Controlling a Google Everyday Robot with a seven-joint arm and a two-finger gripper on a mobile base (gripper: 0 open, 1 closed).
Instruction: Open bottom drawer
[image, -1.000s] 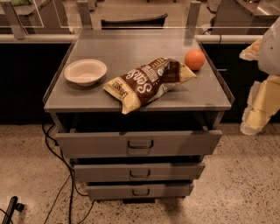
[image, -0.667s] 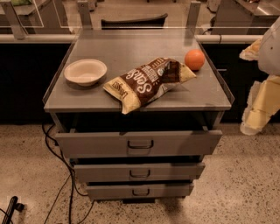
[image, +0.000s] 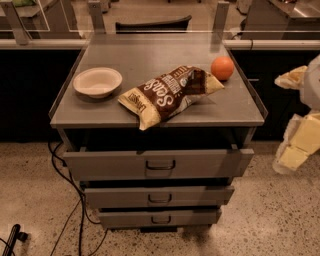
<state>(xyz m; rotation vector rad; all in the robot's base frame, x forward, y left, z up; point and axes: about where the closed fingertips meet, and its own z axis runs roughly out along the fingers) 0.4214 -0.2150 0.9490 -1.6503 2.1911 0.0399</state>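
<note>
The bottom drawer (image: 125, 218) is the lowest and narrowest of three grey fronts on a grey metal cabinet (image: 240, 112), with a small dark loop handle (image: 161, 219) at its centre. Its front sits furthest back; the middle drawer (image: 115, 196) and top drawer (image: 110, 165) stick out further above it. My gripper (image: 295, 142), cream-coloured, hangs at the right edge of the view. It is beside the cabinet and higher than its top, well to the right of and above the bottom drawer, touching nothing.
On the cabinet top lie a white bowl (image: 97, 81), a brown snack bag (image: 170, 92) and an orange (image: 222, 68). Black cables (image: 75, 200) run over the speckled floor at the left. Dark counters stand behind the cabinet.
</note>
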